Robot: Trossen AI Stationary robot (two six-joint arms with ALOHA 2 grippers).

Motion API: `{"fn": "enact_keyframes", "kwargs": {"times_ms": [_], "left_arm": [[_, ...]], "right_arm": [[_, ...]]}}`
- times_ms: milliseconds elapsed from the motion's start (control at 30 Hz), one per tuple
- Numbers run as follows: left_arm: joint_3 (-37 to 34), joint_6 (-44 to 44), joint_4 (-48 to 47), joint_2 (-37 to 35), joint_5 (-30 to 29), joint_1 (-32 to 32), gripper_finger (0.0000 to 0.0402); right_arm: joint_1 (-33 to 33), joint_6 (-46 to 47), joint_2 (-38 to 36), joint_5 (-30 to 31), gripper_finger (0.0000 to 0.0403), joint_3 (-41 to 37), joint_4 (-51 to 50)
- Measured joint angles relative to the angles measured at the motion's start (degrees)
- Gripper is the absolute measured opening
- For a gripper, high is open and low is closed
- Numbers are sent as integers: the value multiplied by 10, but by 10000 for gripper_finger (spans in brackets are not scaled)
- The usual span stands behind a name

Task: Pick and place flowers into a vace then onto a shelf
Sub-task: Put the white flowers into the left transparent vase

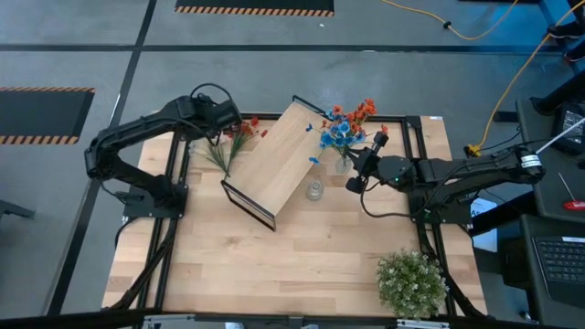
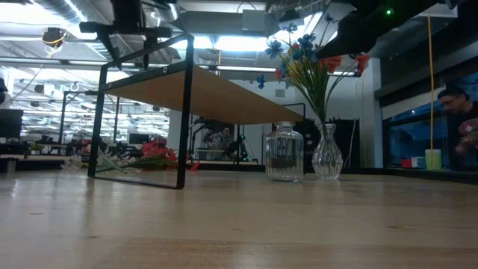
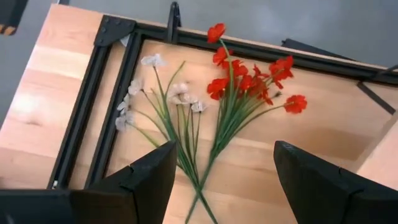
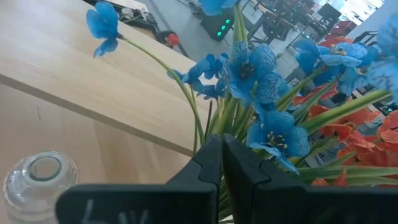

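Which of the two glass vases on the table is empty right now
The squat jar-shaped vase is empty. The slimmer fluted vase beside it holds blue and red-orange flowers, where the right gripper is.

Both arms reach in over the table's far side.
Left gripper (image 3: pixel 221 180) hangs with fingers spread wide; right gripper (image 4: pixel 222 165) has its fingers pressed together.

Two glass vessels stand by the shelf (image 1: pixel 274 160): one vase (image 2: pixel 326 153) and one jar (image 2: pixel 284 153). Two flower sprigs (image 3: pixel 205 112) lie on the table (image 1: pixel 274 265); one bushy plant (image 1: pixel 411 283).
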Motion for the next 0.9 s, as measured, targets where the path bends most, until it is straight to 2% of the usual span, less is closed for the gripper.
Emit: {"fn": "enact_keyframes", "kwargs": {"times_ms": [167,367,667,900], "left_arm": [[-20,-28,-8,22,19,6,260],[-98,-87,-26,17,71,20,260],[-203,-105,59,7,117,27,260],[-273,-120,135,-7,128,36,260]], "right_arm": [[0,1,0,-17,19,0,0],[0,0,0,-77,19,0,0],[0,-13,0,-77,19,0,0],[0,-23,0,-77,19,0,0]]}}
